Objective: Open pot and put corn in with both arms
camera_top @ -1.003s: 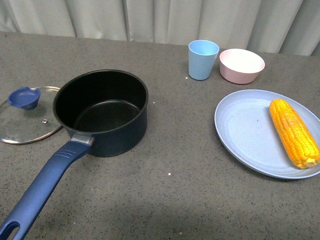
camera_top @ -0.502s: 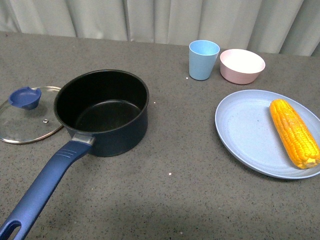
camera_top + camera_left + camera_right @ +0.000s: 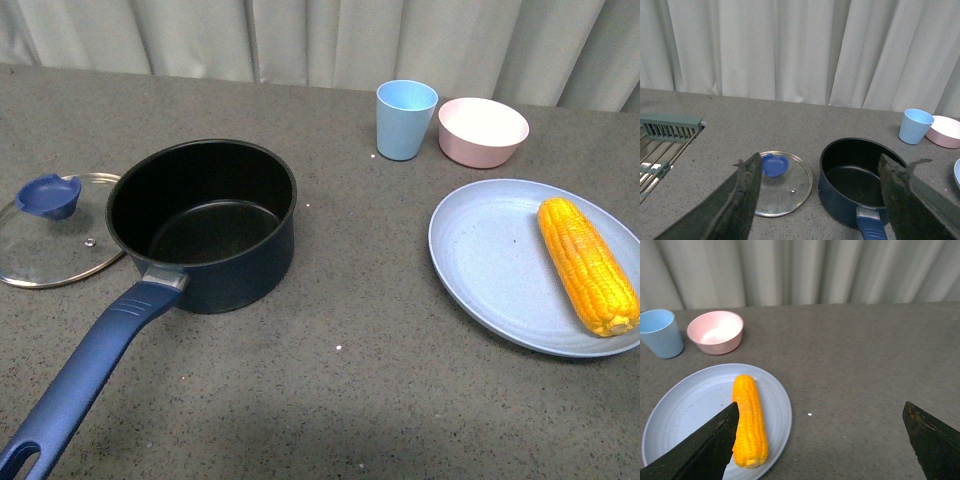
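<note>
Open pot (image 3: 200, 225) centre-left, lid (image 3: 50, 235) beside it. Corn (image 3: 587, 265) on plate (image 3: 480, 260) at right, below cup (image 3: 405, 120) and bowl (image 3: 483, 132). Fingers spread on left gripper (image 3: 818, 160) and right gripper (image 3: 820, 407).

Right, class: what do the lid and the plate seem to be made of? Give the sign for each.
Lid: clear glass with a shiny metal rim, since the table shows through it. Plate: matte pale blue, probably plastic; faint speckles, no gloss.

Staged kitchen counter: grey speckled worktop (image 3: 400, 310), sink rack (image 3: 671, 128) alongside, pale curtain (image 3: 790, 50) behind.
</note>
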Controlling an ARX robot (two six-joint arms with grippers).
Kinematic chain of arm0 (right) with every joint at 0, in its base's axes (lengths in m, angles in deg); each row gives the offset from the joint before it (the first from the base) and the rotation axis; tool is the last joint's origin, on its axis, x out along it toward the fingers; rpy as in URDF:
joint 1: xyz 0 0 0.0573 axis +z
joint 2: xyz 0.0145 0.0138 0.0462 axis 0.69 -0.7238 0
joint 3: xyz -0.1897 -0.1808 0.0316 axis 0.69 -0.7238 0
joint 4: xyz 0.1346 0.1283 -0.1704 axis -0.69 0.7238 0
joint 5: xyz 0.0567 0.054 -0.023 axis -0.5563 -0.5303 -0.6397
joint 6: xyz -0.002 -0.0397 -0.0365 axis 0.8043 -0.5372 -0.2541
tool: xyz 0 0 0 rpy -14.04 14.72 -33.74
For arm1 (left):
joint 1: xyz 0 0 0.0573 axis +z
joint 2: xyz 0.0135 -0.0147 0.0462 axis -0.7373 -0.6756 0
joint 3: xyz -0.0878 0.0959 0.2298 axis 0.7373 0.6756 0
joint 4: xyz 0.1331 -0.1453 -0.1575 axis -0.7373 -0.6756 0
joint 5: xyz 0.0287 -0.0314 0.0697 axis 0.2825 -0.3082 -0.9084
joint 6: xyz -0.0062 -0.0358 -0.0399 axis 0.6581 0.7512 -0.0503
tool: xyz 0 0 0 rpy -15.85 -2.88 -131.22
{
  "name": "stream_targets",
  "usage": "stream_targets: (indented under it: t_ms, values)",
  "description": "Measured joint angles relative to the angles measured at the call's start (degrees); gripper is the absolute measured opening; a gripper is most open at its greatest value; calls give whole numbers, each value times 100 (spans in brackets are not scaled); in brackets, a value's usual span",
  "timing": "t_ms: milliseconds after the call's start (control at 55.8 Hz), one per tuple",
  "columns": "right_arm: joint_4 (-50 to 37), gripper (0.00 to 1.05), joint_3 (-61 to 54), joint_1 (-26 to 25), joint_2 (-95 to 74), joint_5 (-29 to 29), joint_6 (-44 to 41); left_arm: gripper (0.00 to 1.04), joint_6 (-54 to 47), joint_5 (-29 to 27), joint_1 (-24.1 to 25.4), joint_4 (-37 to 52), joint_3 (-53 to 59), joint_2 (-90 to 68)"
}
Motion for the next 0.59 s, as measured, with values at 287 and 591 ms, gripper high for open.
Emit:
stream_targets:
  t_ms: [287,591]
  values:
    - [1082,96,2304,28,-3790,-883,555,98,-13,0,0,0,0,0]
    - [2100,96,3783,160,-5504,-1075,745,98,-13,0,0,0,0,0]
